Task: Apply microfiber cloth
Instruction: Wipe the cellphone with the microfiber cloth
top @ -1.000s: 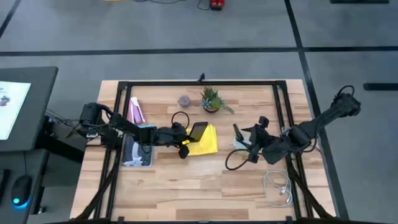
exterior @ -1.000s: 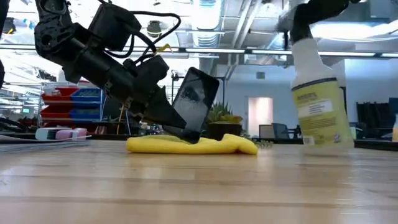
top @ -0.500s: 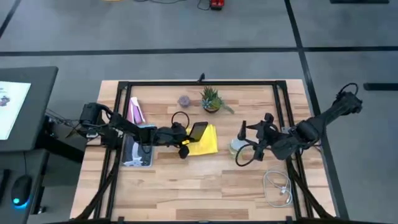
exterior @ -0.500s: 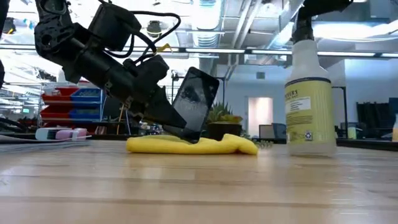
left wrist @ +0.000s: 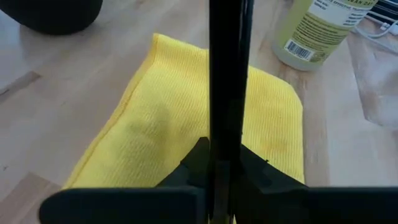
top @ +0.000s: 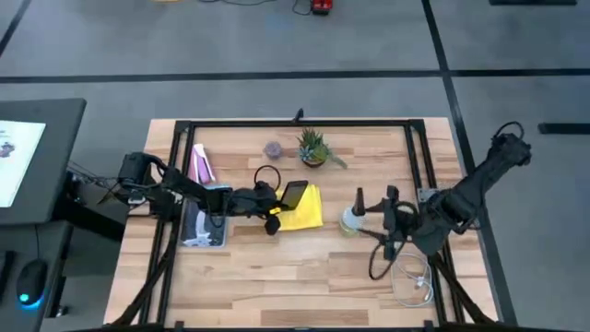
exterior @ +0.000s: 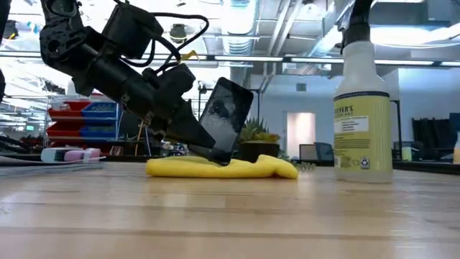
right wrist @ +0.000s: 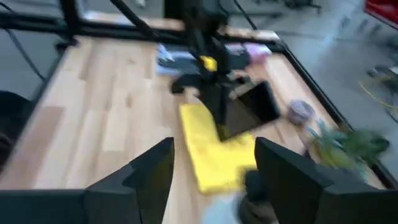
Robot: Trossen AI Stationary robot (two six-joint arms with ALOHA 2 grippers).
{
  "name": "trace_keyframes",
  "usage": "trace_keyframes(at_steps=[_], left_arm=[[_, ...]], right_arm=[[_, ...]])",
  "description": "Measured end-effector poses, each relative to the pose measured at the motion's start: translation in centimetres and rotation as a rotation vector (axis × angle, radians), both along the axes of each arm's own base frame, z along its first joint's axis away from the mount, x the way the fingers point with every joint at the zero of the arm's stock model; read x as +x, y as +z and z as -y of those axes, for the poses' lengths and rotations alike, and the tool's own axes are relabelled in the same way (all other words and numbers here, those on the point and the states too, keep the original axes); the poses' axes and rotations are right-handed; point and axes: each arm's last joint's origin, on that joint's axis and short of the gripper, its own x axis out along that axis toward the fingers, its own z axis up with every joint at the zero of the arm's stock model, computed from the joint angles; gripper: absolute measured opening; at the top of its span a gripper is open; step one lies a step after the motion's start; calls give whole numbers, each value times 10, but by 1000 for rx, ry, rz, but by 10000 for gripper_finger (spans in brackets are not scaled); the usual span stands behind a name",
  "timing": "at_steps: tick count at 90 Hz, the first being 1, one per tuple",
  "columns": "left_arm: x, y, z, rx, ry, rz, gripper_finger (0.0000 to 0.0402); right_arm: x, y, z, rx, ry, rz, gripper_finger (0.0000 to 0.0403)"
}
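Left end effector [top: 279,205] unchanged from a second ago: clenched on the black smartphone [exterior: 224,119], propped tilted with its lower edge on the microfiber cloth [top: 304,208]. Cloth lies mid-counter [top: 277,277], bright yellow, flat, slightly rumpled. Right: spray bottle [exterior: 363,108], airborne a second ago, now stands upright right of the cloth. Right end effector [top: 387,221] released, just beside it. Likely frees that arm for the cloth.

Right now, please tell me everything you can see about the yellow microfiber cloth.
The microfiber cloth is bright yellow, soft ribbed fabric with a stitched edge. It lies flat, slightly rumpled, on the wooden table near the middle. The left gripper holds a black smartphone tilted up, its lower edge resting on the cloth. A spray bottle stands apart, on the right arm's side.
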Motion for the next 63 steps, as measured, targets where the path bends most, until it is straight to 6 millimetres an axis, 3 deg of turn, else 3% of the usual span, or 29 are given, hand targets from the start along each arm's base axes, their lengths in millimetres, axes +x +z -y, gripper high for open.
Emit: trace_keyframes(at_steps=[12,27,46,63], left_arm=[[0,0,0,-5,1,1,11],[0,0,0,-8,2,2,11],[0,0,0,-7,4,3,11],[0,0,0,-5,4,2,11]], right_arm=[[20,-19,-29,97,39,-9,181],[50,-81,-56,150,-135,-92,124],[71,-161,-58,166,-446,-119,46],[73,-197,-57,185,-572,-85,4]])
